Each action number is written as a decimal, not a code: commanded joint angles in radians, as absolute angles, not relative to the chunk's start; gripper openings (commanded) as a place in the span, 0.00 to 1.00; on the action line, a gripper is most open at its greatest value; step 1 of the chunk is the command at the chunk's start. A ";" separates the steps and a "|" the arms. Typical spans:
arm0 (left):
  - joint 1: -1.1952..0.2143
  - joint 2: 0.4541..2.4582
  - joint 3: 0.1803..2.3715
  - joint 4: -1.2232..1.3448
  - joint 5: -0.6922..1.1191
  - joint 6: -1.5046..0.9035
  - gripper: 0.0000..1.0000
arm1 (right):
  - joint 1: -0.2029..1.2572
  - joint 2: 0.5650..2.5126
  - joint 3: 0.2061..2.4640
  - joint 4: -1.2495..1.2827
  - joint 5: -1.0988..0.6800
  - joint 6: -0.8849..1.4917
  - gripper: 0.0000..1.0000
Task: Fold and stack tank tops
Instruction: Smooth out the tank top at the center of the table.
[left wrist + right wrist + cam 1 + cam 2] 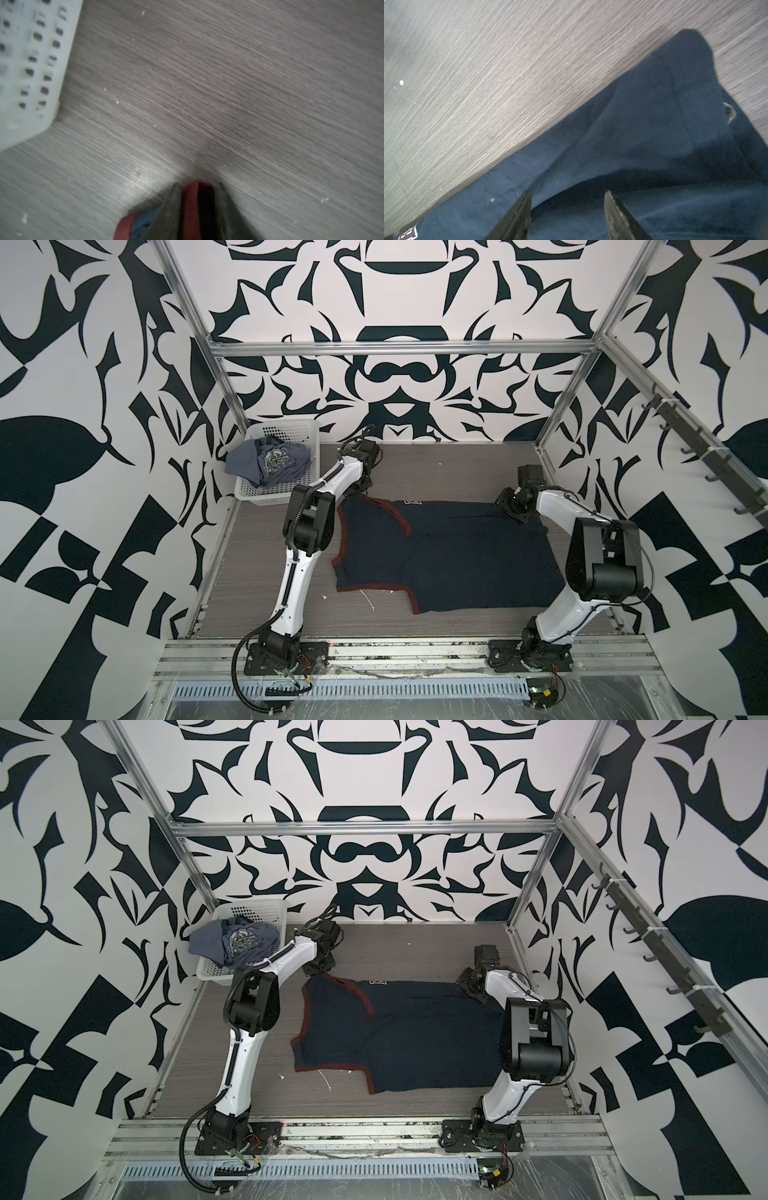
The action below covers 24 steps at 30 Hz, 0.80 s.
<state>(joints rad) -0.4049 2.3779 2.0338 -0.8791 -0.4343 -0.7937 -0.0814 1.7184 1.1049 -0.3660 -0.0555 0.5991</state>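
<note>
A navy tank top (pixel 449 556) with maroon trim lies spread flat on the table in both top views (pixel 415 1036). My left gripper (pixel 198 184) is at its far left shoulder corner, shut on the maroon strap (pixel 192 203), which fills the gap between its fingers. At the far right corner, my right gripper (pixel 566 193) hovers low over the navy cloth (pixel 654 124) with its jaws apart. The grey-blue tank top (pixel 270 462) sits crumpled in the white basket (pixel 291 431).
The basket (pixel 257 907) stands at the table's far left corner, close to my left arm (pixel 299 531). Small white scraps (pixel 368 599) lie near the top's front edge. Metal frame posts (pixel 561 406) edge the table, and a rail (pixel 395 651) runs along the front.
</note>
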 commanded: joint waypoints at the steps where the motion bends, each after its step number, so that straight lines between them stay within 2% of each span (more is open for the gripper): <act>1: -0.408 2.321 1.983 -0.903 -0.473 -0.807 0.18 | -0.083 1.713 1.117 -0.384 -0.018 0.589 0.61; 7: -0.494 2.087 1.717 -0.633 -0.687 -0.716 0.09 | -0.129 1.836 1.176 -0.408 -0.091 0.597 0.61; 11: -0.551 1.988 1.576 -0.502 -0.830 -0.653 0.09 | -0.150 1.902 1.204 -0.435 -0.085 0.608 0.60; 18: -0.552 1.985 1.414 -0.470 -0.886 -0.756 0.11 | -0.194 1.929 1.173 -0.431 -0.083 0.646 0.59; 24: -0.524 1.995 1.332 -0.459 -0.859 -0.854 0.13 | -0.225 1.934 1.149 -0.422 -0.081 0.671 0.59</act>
<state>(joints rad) -0.5381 1.9965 1.3632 -0.4721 -0.8349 -0.7792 -0.1905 1.8942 1.1957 -0.3717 -0.1268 0.6449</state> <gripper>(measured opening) 0.125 0.591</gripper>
